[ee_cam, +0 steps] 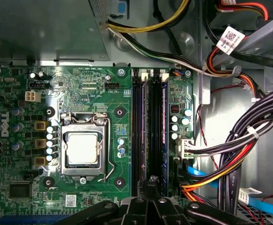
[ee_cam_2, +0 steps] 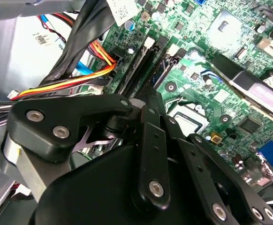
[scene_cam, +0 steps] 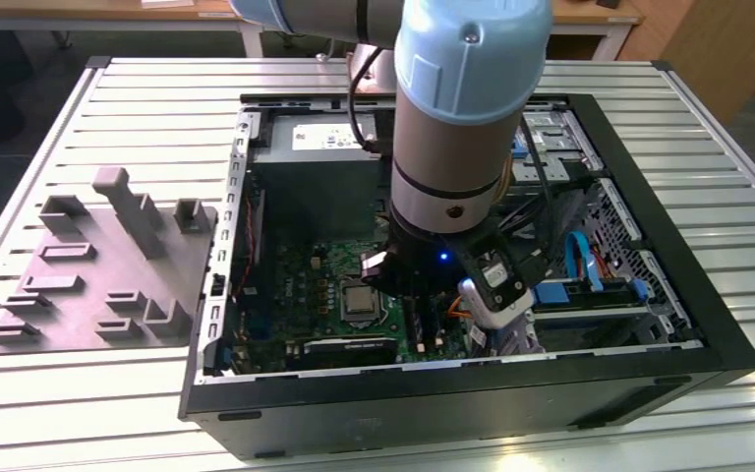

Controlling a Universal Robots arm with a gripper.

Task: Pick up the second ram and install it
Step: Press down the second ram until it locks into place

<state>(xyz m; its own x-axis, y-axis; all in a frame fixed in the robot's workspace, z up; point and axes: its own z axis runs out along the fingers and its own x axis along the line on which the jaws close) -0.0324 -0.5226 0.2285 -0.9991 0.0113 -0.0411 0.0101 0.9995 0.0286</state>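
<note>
Exterior view showed the gripper low over the motherboard, apparently pressing the second ram into its slot beside the CPU socket; finger opening unclear; push straight, evenly.

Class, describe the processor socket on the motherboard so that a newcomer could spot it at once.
Start at the open black computer case on the slatted table, then find the green motherboard inside. The processor socket is its square silver plate in a metal frame, beside the long black memory slots.
</note>
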